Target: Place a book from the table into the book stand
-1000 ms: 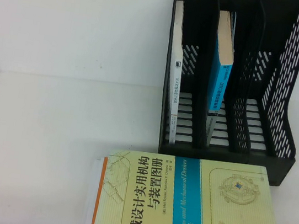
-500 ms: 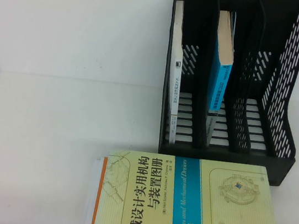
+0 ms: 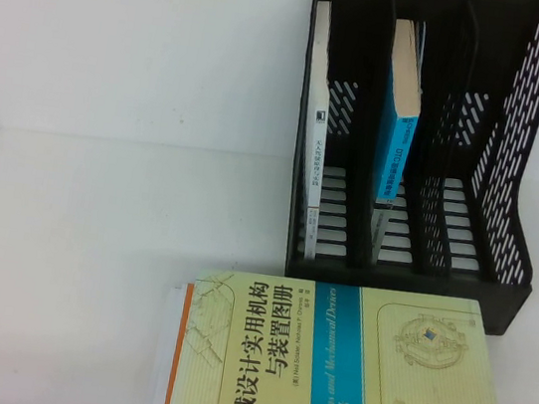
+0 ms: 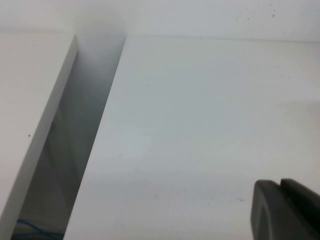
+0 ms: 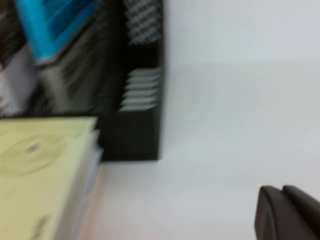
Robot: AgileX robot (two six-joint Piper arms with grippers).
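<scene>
the black book stand [image 3: 423, 143] sits on the far right of the white table [image 3: 94, 238], three upright compartments facing the near side, its perforated right wall plain to see. and there is the blue and grey book [image 3: 401, 110], standing upright on its edge in the middle compartment, spine towards us, leaning close against the divider on its left. in the left compartment a thin white-spined book [image 3: 315, 138] stands upright too, tight to the stand's left wall. the right compartment shows only its slotted base. down at the near edge a large pale yellow book [image 3: 326, 371] with a teal stripe lies flat on top of other books, its far edge just in front of the stand's base. neither arm shows in the high view. over on the left wrist camera, the left gripper [image 4: 287, 210] hangs over bare white tabletop near a gap between two table slabs, and its dark fingers [image 4: 270, 207] sit pressed together with nothing between them. on the right wrist camera, the right gripper [image 5: 287, 212] hovers over bare table to the right of the stand, the yellow book's corner also in view; its dark fingers [image 5: 272, 210] look pressed together, holding nothing.
</scene>
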